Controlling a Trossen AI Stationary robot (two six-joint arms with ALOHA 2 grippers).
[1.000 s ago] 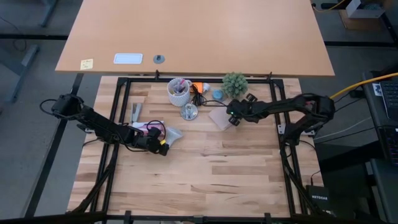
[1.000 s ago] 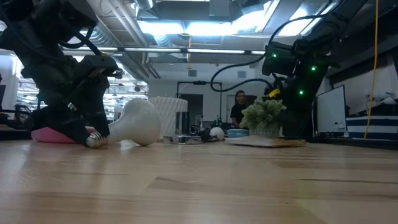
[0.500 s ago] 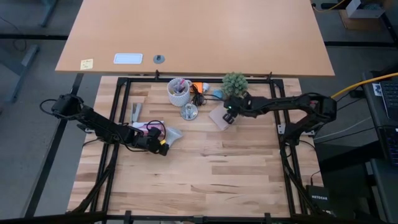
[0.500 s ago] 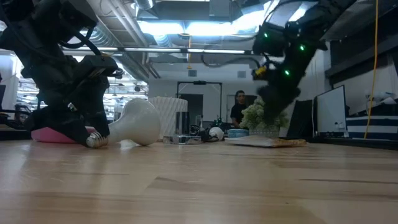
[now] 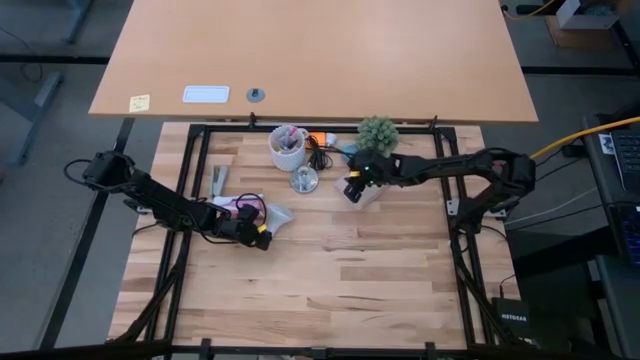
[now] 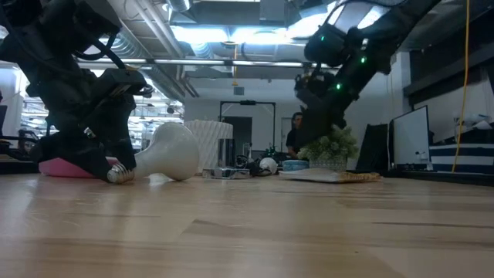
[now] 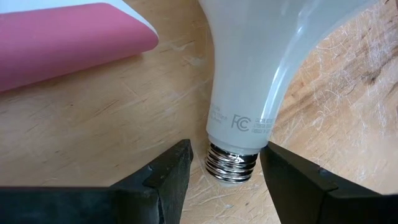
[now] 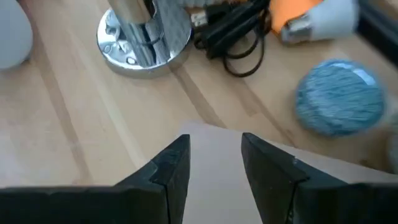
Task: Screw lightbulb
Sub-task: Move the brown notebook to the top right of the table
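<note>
Lightbulb [image 7: 261, 68] lies on its side on the wooden table [image 5: 340, 270], left of centre, just beside a pink object [image 7: 68, 40]. Left gripper [image 7: 227, 171] is low at the table with its fingers apart, one on each side of the bulb's metal screw base; small gaps show on both sides, so no contact is visible. Right gripper [image 8: 214, 155] hangs above a pale flat sheet [image 8: 214, 180] toward the far right, fingers spread, nothing between them. Beyond it stand a silvery round fitting [image 8: 143, 34] with black cord [image 8: 239, 28] and a blue round object [image 8: 339, 96].
</note>
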